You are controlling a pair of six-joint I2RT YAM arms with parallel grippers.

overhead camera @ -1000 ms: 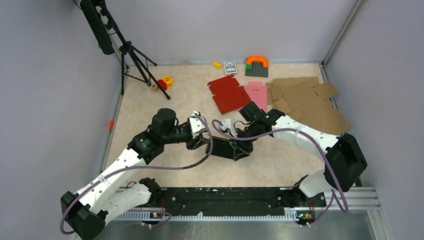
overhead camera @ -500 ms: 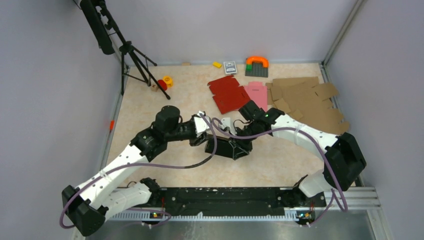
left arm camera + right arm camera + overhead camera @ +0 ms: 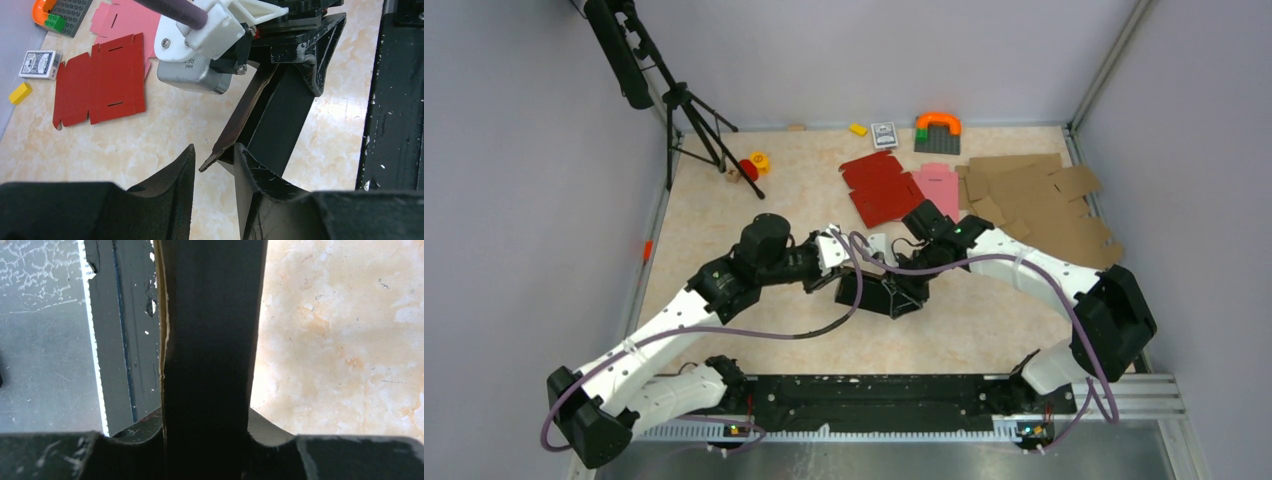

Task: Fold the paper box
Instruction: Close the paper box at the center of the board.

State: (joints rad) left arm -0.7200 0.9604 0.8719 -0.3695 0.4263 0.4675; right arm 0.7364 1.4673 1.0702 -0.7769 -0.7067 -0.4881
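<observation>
The right gripper point(image 3: 207, 442) clamps the paper box point(image 3: 210, 340). The left gripper point(image 3: 214, 167) has its jaws narrowly apart, with a flap corner point(image 3: 212, 159) between them, unpinched.

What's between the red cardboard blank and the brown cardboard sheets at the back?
A flat pink cardboard blank, seen in the top external view.

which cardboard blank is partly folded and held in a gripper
The black paper box, partly folded in the right gripper; the red blank, pink blank and brown blanks lie flat.
</observation>
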